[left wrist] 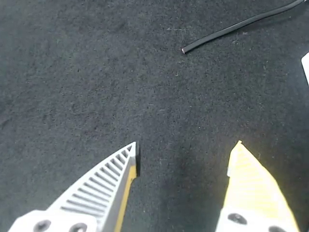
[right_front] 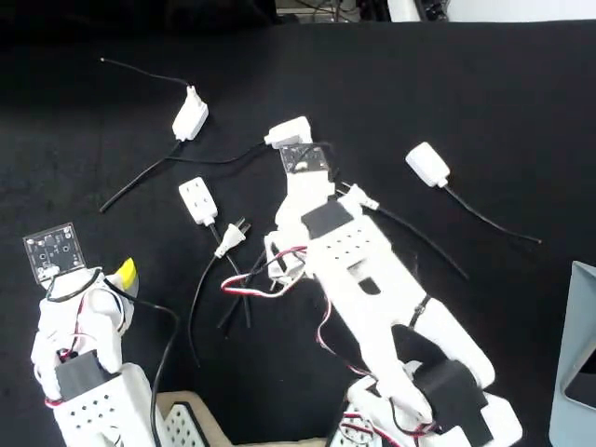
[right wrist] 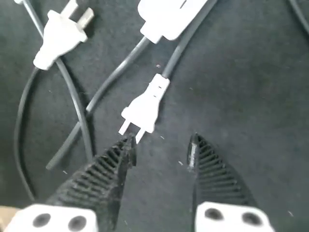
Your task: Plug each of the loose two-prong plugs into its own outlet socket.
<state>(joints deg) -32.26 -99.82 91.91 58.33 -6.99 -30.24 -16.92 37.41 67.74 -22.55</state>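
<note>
My right gripper (right wrist: 161,142) is open, low over the black cloth. A white two-prong plug (right wrist: 142,108) lies just beyond its tips, prongs towards one black finger (right wrist: 120,154) without touching it. A second plug (right wrist: 60,31) and a white outlet block (right wrist: 169,17) lie farther out. From above, the right arm (right_front: 354,251) stretches across the middle, between an outlet socket (right_front: 197,200) with a loose plug (right_front: 230,240) and another small plug (right_front: 358,197). My left gripper (left wrist: 187,144) is open over bare cloth at the front left, its yellow fingertip (right_front: 126,273) showing.
More white blocks on cords lie at the back left (right_front: 190,118), back middle (right_front: 289,130) and right (right_front: 428,165). Black cords cross the cloth; one cut cord end (left wrist: 183,50) lies ahead of the left gripper. A grey container (right_front: 577,354) stands at the right edge.
</note>
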